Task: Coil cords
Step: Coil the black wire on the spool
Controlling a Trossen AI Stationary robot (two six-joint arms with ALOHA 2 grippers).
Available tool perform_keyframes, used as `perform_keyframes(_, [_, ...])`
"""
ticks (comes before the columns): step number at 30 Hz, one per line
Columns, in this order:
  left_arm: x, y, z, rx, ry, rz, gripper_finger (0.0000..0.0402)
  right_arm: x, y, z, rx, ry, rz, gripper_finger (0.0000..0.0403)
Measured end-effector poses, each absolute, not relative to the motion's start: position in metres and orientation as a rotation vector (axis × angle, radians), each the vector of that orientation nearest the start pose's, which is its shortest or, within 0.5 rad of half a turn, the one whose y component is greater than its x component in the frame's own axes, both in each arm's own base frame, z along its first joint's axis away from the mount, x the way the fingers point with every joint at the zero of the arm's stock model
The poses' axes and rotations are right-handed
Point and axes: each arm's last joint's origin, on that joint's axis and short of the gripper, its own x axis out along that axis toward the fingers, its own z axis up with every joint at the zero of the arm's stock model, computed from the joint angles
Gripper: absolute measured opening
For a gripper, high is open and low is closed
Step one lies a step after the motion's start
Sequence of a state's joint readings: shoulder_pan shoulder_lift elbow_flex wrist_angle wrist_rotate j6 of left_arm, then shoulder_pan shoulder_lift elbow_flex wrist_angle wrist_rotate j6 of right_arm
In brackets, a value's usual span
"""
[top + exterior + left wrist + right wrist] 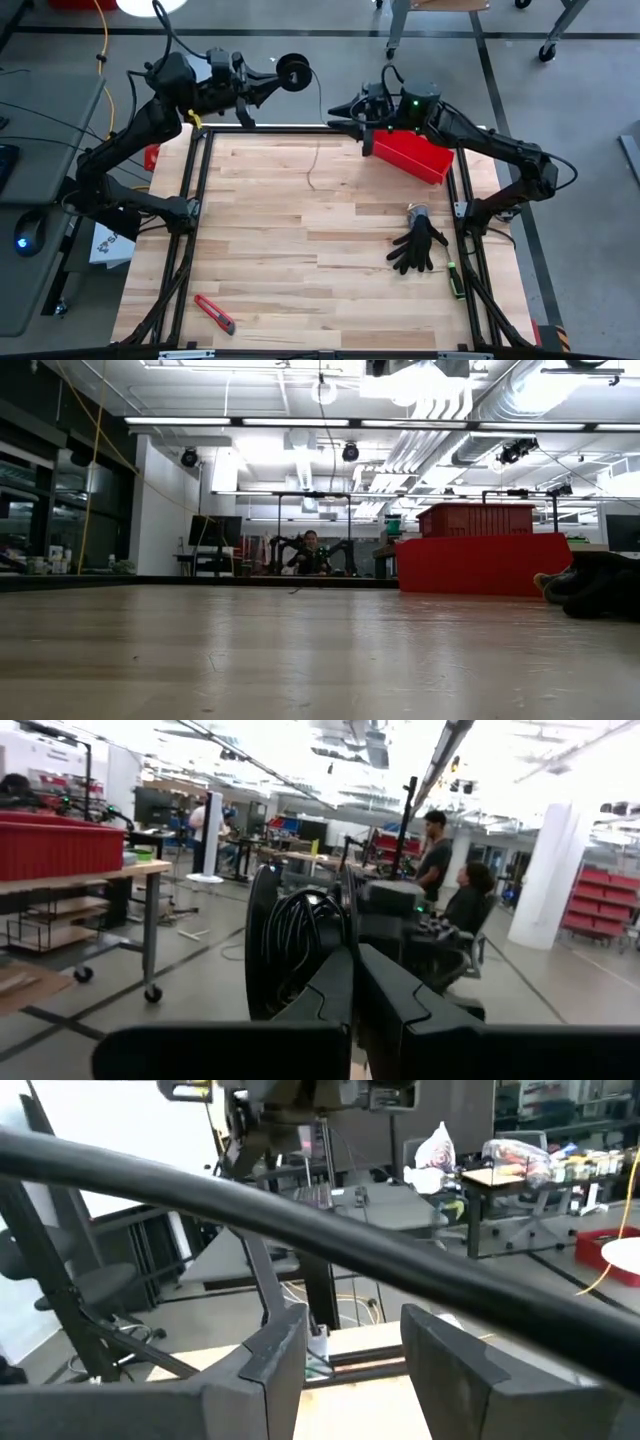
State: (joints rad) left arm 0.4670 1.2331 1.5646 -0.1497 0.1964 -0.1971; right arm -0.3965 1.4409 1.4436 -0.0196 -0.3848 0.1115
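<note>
A small round black spool (293,70), wound with dark cord (300,935), is held up beyond the table's far edge by my shut left gripper (272,82). A very thin cord (318,130) runs from the spool down onto the wooden table, and its lower end (311,183) lies on the boards. The same cord (320,480) shows as a fine upright line in the low view. My right gripper (335,105) hovers open over the table's far edge, just right of the cord, with nothing between its fingers (275,1355). My left gripper pinches the spool at one flange's rim (345,925) between its two fingers (330,990). The fingers come in about level from the left. The spool stands on edge, lifted clear of the table, and the cord hangs slack from it.
A red bin (415,155) stands at the far right of the table. In front of it lies a black glove (418,245), with a green-handled tool (455,280) beside it. A red cutter (214,313) lies near left. A black frame (200,180) rings the table. People sit in the room beyond.
</note>
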Motion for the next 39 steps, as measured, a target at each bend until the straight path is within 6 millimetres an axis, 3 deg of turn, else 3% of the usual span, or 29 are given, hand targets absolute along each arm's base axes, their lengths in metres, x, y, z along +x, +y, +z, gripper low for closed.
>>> perform_keyframes(15, [0.216,0.104,0.512,-0.174,-0.267,0.239,0.0001,0.34,-0.124,0.402,0.041,-0.008,-0.142,0.0156])
perform_keyframes(28, [0.216,0.104,0.515,-0.165,-0.299,0.236,0.0001,0.34,-0.121,0.405,0.018,-0.031,-0.149,0.0153])
perform_keyframes(39, [0.215,0.104,0.516,-0.161,-0.306,0.236,0.0001,0.34,-0.122,0.408,0.011,-0.061,-0.188,0.007])
